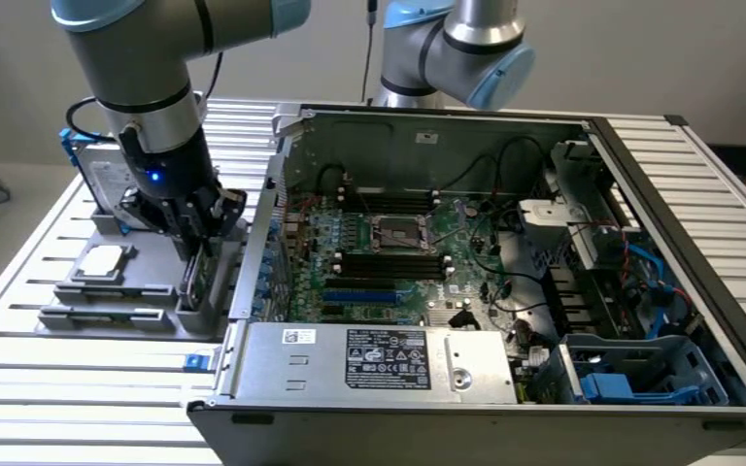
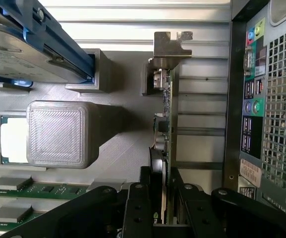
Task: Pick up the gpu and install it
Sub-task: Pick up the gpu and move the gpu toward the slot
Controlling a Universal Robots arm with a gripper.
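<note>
The gpu [image 2: 166,124] stands on edge in a slot of the grey holder [image 2: 118,89], with its silver bracket [image 2: 170,47] at the far end. In the wrist view my gripper [image 2: 165,210] has a black finger [image 2: 147,203] on each side of the card and is shut on it. In the exterior view the gripper [image 1: 198,243] points straight down at the holder [image 1: 114,316], at the exterior view's left of the open computer case [image 1: 477,126]. The card [image 1: 194,277] still sits low in its slot.
The holder also carries a silver hard drive in a blue frame [image 1: 94,170], a processor [image 1: 104,260] and memory sticks [image 2: 33,191]. The case's motherboard [image 1: 387,243] has a blue slot [image 1: 360,291]. A second arm [image 1: 457,49] stands behind the case. The case's rear panel [image 2: 261,99] is close beside the card.
</note>
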